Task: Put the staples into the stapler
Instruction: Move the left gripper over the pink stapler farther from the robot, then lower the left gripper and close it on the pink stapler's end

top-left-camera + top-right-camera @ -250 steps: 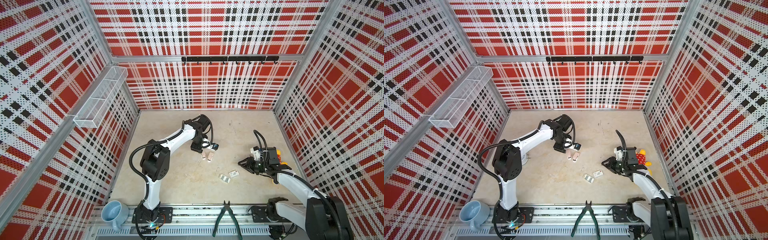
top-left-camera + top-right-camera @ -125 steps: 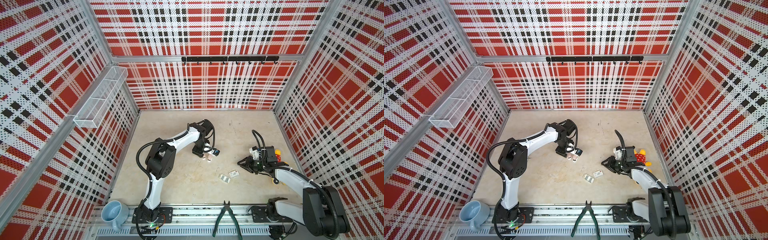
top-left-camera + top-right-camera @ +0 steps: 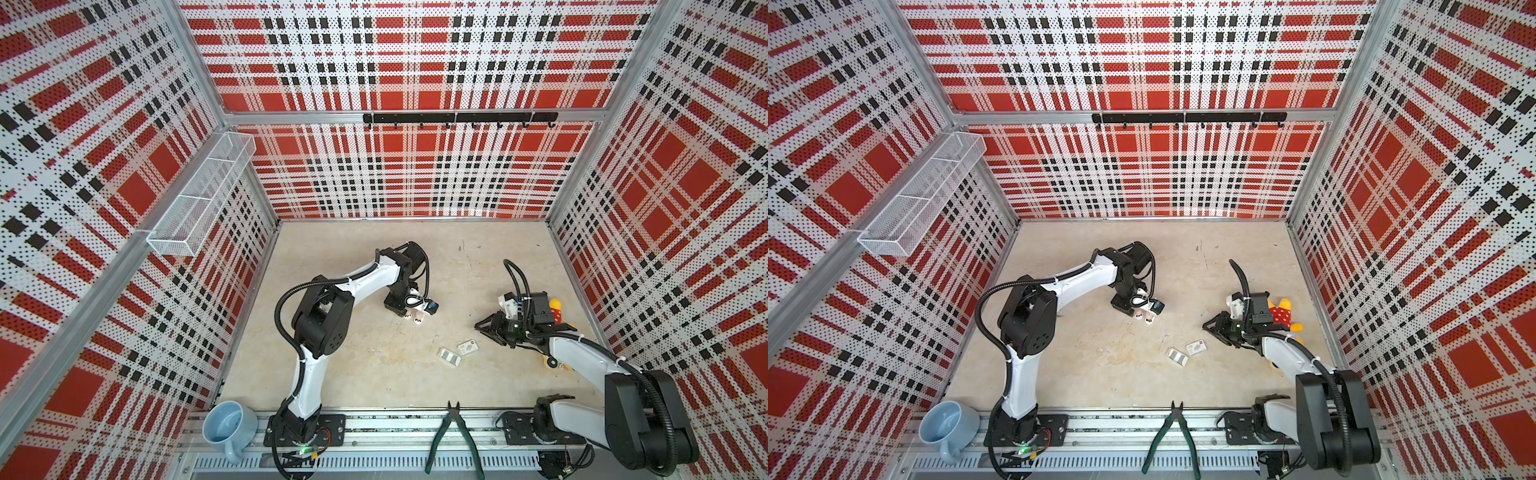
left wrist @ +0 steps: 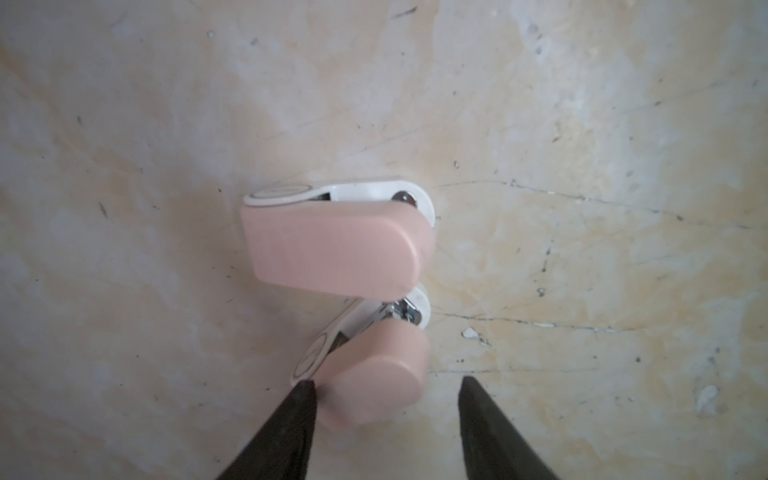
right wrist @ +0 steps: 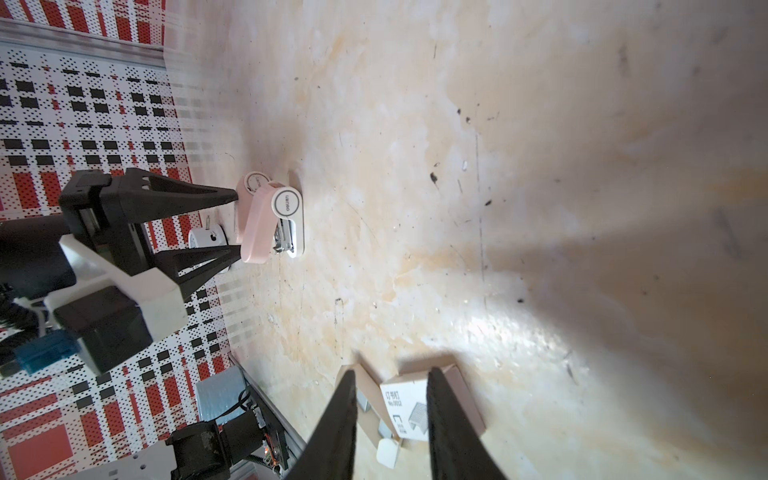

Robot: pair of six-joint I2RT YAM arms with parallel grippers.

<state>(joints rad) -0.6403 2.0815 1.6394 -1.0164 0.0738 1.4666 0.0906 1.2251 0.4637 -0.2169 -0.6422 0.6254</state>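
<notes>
- Spread apart, the left claw (image 4: 384,381) points down over the nearer pink stapler (image 4: 374,374). One black fingertip (image 4: 301,399) touches its white end and the other stands clear, so nothing is clamped.
- A second pink stapler (image 4: 332,249) lies on its side just beside the first. Both top views put the pair at the middle of the table.
- Each stapler has a smooth matte pink shell with rounded corners, a white base ending in a ringed round badge, and a bright metal hinge.
- The staples (image 3: 449,356), a small silvery-grey striped block, lie on the tabletop (image 3: 365,386) at 4 o'clock from the staplers, well apart from them.
- A white cardboard sleeve (image 3: 467,346) with a red mark sits just beside the staples at 2 o'clock, between them and the right claw (image 3: 483,328).
- The right claw hangs near the sleeve, with a narrow gap between its fingers and nothing in it.
- The right arm covers part of a red, white-dotted plush toy (image 3: 1282,318) with yellow parts, at 3 o'clock of the table.
- Green-handled pliers (image 3: 454,415) lie on the front rail at 6 o'clock, and a pale blue mug (image 3: 245,434) lies at 7 o'clock.
- The tabletop is beige, mottled and scratched.
</notes>
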